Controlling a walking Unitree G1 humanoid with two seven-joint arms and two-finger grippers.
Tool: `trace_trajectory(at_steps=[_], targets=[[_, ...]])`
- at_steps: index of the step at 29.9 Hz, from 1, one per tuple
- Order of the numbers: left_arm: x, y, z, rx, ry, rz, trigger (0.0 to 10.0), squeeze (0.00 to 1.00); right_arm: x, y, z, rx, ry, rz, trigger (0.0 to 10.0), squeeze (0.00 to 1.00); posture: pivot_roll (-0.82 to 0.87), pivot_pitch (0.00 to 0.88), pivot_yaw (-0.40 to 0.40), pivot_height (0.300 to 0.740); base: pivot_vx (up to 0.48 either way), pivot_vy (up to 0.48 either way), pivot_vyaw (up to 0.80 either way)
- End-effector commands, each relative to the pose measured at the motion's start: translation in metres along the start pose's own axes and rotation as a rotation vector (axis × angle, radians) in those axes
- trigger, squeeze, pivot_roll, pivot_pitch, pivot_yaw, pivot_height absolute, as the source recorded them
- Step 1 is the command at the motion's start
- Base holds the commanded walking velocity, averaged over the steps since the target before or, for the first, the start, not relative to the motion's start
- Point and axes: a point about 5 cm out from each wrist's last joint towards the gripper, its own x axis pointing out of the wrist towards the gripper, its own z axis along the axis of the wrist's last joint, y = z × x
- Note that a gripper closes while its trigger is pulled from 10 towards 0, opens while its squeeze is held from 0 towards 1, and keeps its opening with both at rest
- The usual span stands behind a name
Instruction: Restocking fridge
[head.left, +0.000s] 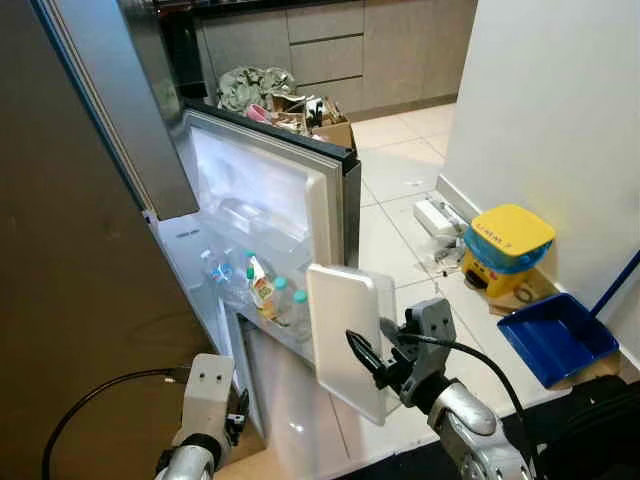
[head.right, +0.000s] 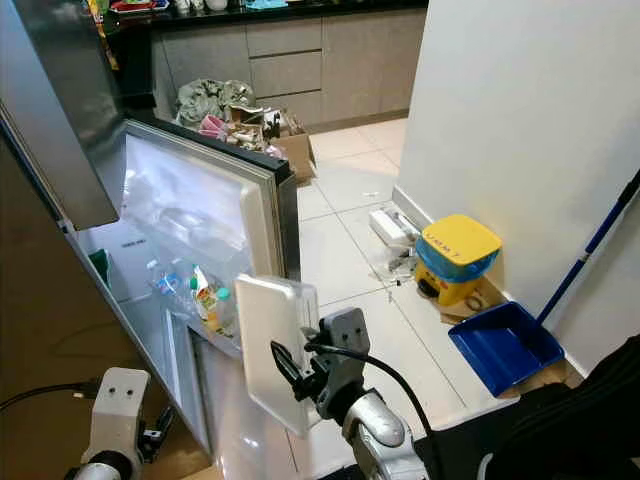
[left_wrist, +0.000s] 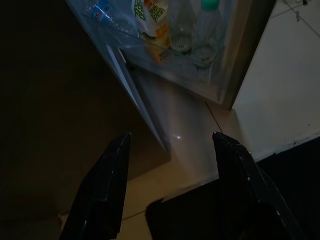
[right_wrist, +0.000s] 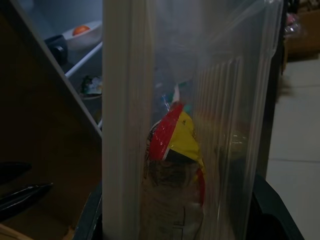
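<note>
The fridge door (head.left: 270, 190) stands open, and its lower shelf holds several bottles (head.left: 290, 305) and a juice carton (left_wrist: 155, 20). My right gripper (head.left: 372, 362) is shut on a translucent plastic box with a white lid (head.left: 345, 335), held upright just right of the door's edge. Inside the box lies a red and yellow packet (right_wrist: 175, 145). The black fingers (right_wrist: 272, 210) press on both sides of the box. Low at the left by the fridge's foot, my left gripper (left_wrist: 171, 136) is open and holds nothing. Inside the fridge is a white shelf with a bowl (right_wrist: 82, 32).
A yellow and blue bin (head.left: 505, 245) and a blue dustpan (head.left: 555, 335) stand by the white wall on the right. A white power strip (head.left: 435, 215) lies on the tiles. A cardboard box of clutter (head.left: 300, 115) sits behind the door. A black cable (head.left: 90, 400) loops at the left.
</note>
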Motion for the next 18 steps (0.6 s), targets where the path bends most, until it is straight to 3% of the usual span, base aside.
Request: trace_trajectory(at_steps=[1, 6, 18], targets=[[-0.0007, 0.0, -0.006, -0.007, 0.018, 0.015, 10.0, 0.0, 0.0012, 0.0054, 0.0077, -0.011, -0.031, 0.012, 10.0, 0.0, -0.06, 0.12, 0.041, 0.736, 0.0, 0.0, 0.0], [-0.0004, -0.0005, -0.0064, -0.008, 0.019, 0.016, 10.0, 0.0, 0.002, 0.0061, 0.0069, -0.013, -0.033, -0.001, 10.0, 0.0, -0.06, 0.12, 0.042, 0.736, 0.0, 0.0, 0.0], [0.0008, -0.0017, -0.006, -0.003, 0.017, 0.018, 10.0, 0.0, 0.0017, 0.002, 0.0071, -0.012, -0.033, -0.043, 10.0, 0.0, -0.06, 0.121, 0.045, 0.736, 0.0, 0.0, 0.76]])
